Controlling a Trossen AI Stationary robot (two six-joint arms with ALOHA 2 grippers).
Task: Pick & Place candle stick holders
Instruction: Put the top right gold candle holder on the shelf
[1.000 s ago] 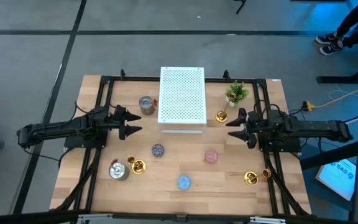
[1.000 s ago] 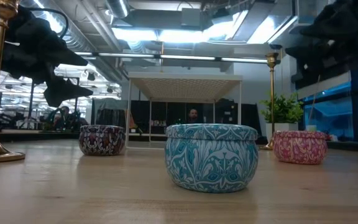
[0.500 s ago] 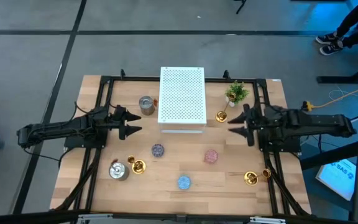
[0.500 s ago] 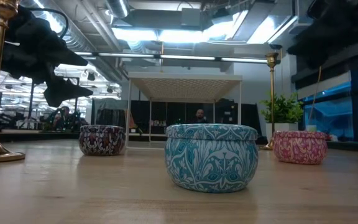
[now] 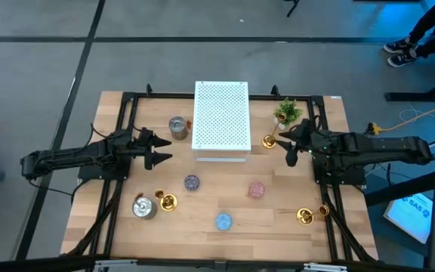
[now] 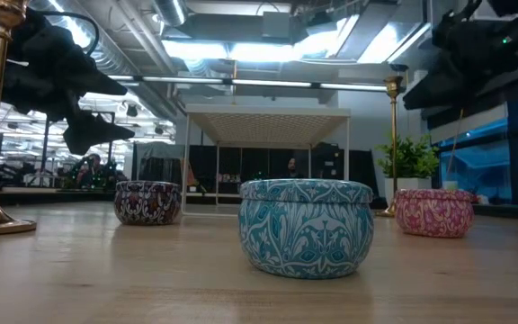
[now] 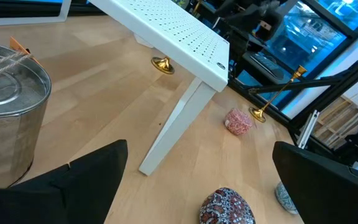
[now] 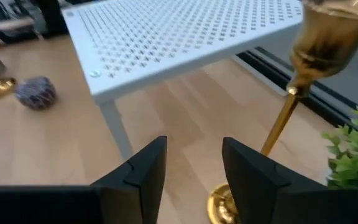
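Overhead, the right gripper (image 5: 287,143) hovered just beside the tall gold holder (image 5: 269,140), which stood between the white perforated box (image 5: 221,117) and the potted plant (image 5: 287,112). Its fingers were spread a little and held nothing. Only the right wrist view showed how close it was: the holder (image 8: 294,99) rose upright just ahead of the fingers (image 8: 143,168), its thin stem running from a round base up to a cup, its long axis vertical, with the plant's leaves (image 8: 356,146) right beside it and the box's leg on the other side.

The low view alone showed height: the same holder (image 6: 391,144) stood taller than the box's top, with the right gripper hanging in the air near its cup.

The left gripper (image 5: 157,149) waited on the far side of the box from the plant, fingers wide apart and empty, near a silvery tin (image 5: 177,126). Its wrist view showed that tin (image 7: 8,118) close by.

In front of the box lay a dark patterned tin (image 5: 192,182), a pink tin (image 5: 257,189) and a blue tin (image 5: 223,221).
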